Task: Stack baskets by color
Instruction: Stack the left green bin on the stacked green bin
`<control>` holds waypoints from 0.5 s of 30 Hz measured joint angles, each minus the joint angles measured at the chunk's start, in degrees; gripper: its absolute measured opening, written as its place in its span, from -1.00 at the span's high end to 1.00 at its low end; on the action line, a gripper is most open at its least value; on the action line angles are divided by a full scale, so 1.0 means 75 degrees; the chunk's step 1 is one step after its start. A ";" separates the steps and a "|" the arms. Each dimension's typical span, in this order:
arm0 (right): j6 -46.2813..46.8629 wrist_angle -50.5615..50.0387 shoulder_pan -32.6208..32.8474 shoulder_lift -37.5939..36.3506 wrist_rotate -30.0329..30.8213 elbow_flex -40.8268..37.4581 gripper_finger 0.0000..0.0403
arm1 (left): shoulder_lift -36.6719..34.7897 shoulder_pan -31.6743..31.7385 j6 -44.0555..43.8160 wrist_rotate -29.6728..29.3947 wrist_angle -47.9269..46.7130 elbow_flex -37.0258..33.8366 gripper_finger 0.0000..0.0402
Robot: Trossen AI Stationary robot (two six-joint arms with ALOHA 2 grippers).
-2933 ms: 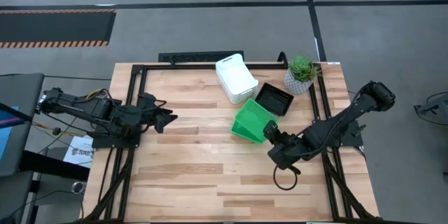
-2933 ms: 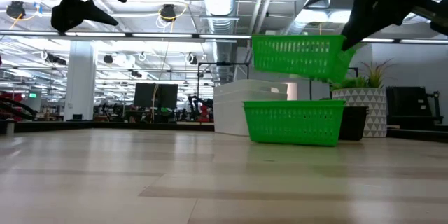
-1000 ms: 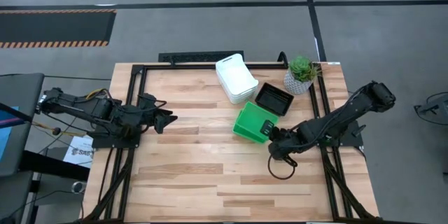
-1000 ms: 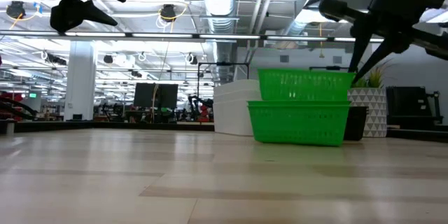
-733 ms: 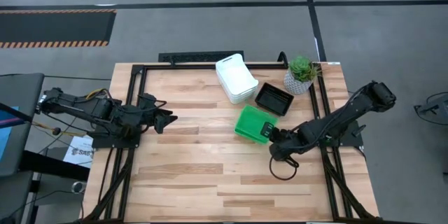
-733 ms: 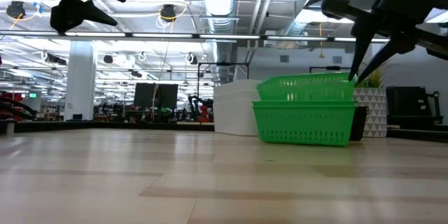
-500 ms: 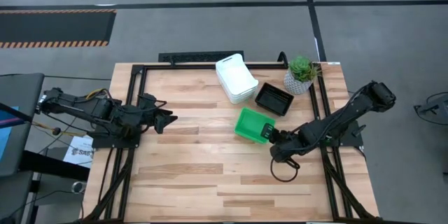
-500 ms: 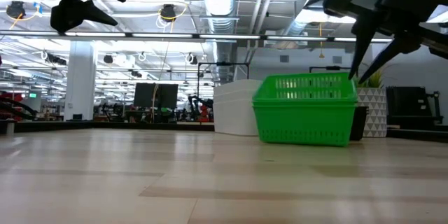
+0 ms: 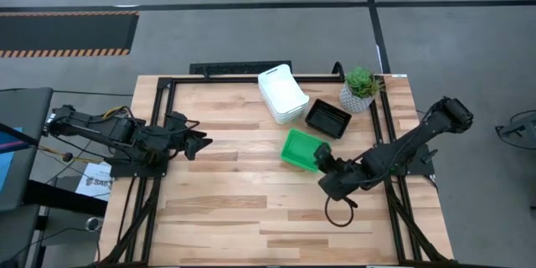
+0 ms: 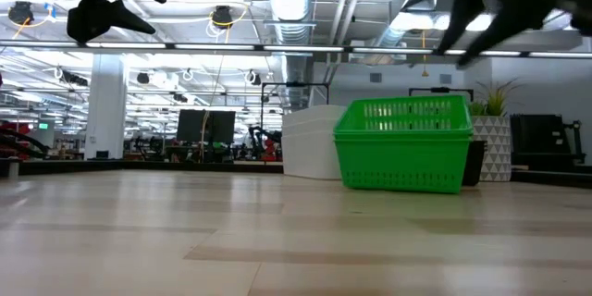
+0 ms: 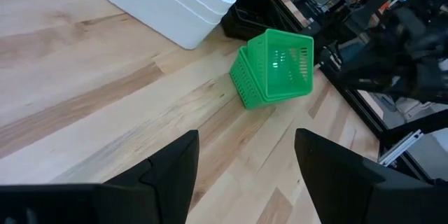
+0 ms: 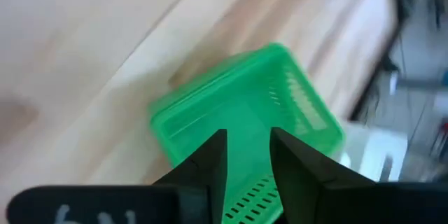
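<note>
Landmark: green stack point(image 9: 299, 149) on the desk point(image 9: 226, 201). Right gripper point(image 9: 322, 164) sits just on the near side of it, above its rim, fingers point(image 12: 213, 161) parted and holding nothing. Left gripper point(image 9: 198, 143) waits well off to the stack's left, fingers spread, empty. Just beyond the green stack is the black stack point(image 9: 327, 118); the white stack point(image 9: 281, 94) and plant point(image 9: 360, 85) stand farther back. Risk: the lifting right fingers could snag the green rim and tip the stack. How many baskets the other stacks hold is hard to tell; the green one holds two.
</note>
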 joint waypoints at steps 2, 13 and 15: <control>0.0765 -0.0032 -0.0067 -0.0033 0.0303 0.0205 0.34 | -0.0002 0.0000 -0.0048 0.0012 0.0000 0.0000 -0.12; 0.4271 -0.0370 -0.1027 -0.0114 0.1357 0.0404 0.29 | 0.0000 0.0000 0.0151 -0.0023 -0.0006 0.0000 -0.12; 0.4402 -0.0364 -0.1156 -0.0114 0.1351 0.0404 0.29 | -0.0002 0.0000 0.0148 -0.0023 -0.0006 0.0000 -0.12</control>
